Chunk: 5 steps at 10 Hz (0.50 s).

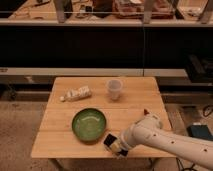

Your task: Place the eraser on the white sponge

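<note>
My gripper [114, 144] is low over the table's front edge, just right of the green bowl [89, 124], at the end of the white arm [160, 137] that reaches in from the lower right. Black parts of the gripper show at its tip. Between them shows a whitish patch, partly hidden by the gripper. Whether the eraser rests on the sponge or is still gripped I cannot tell.
On the wooden table [60, 140] a translucent cup [114, 89] stands at the back middle and a long white tube-like bottle [76, 94] lies at the back left. A dark red object [146, 112] peeks out behind the arm. Dark shelving runs behind the table.
</note>
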Tool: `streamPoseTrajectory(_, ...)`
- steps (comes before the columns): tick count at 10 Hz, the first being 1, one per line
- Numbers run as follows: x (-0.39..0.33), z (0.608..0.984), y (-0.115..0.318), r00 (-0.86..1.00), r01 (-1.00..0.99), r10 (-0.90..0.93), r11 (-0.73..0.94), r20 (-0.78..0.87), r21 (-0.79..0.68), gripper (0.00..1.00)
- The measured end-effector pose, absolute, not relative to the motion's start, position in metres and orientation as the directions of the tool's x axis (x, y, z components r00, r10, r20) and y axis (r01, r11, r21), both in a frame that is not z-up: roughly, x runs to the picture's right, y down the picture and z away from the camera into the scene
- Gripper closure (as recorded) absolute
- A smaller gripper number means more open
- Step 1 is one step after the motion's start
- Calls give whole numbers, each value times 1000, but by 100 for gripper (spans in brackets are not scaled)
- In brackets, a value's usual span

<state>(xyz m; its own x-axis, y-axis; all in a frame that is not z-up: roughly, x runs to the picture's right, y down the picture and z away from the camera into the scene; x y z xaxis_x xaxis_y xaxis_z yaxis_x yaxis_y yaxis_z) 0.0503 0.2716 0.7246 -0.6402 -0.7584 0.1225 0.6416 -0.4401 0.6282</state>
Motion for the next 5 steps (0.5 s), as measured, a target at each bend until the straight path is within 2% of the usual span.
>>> streamPoseTrajectory(5,46,728,260,-621,652,-777,-440,102,618,42)
